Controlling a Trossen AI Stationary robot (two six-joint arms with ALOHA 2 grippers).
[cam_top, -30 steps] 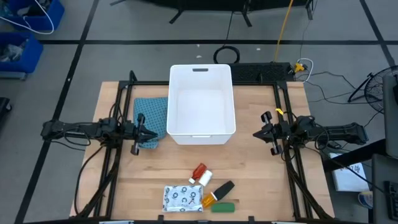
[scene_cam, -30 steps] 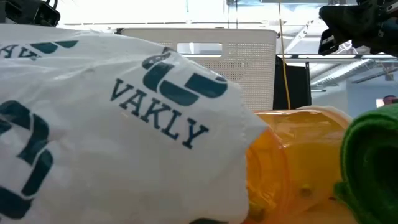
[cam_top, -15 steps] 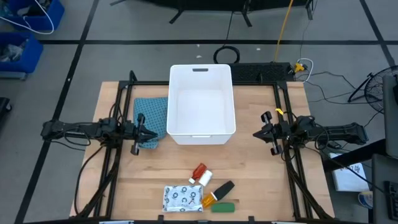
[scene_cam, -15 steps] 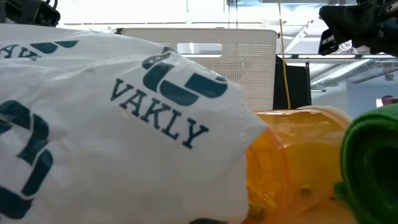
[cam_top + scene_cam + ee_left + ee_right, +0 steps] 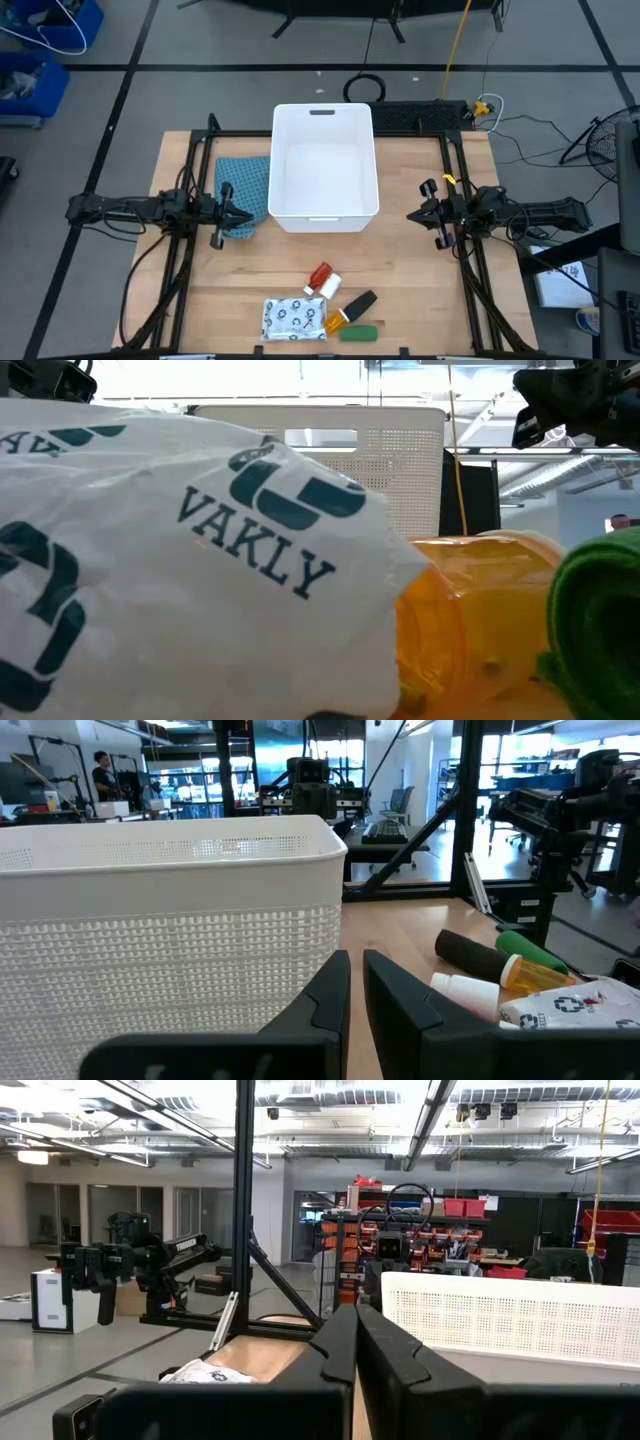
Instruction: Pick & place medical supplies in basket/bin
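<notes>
A wooden table [image 5: 400, 290] stands on a grey floor. From above, the white bin [image 5: 324, 168] sits at the table's far middle, with a teal cloth [image 5: 244, 188] touching its left wall. The left gripper [image 5: 238, 214] hangs over the cloth; the right gripper [image 5: 419, 213] hangs right of the bin. Both are nearly closed and hold nothing. The supplies lie together at the near edge: white packet [image 5: 293, 318], red tube [image 5: 319, 274], white bottle [image 5: 329, 286], orange vial [image 5: 335, 322], black oblong [image 5: 359, 302], green oblong [image 5: 358, 333]. At table height the packet fills the foreground, touching the vial.

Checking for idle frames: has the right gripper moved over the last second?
No. In the high view the right gripper sits at the same spot beside the white bin.
</notes>
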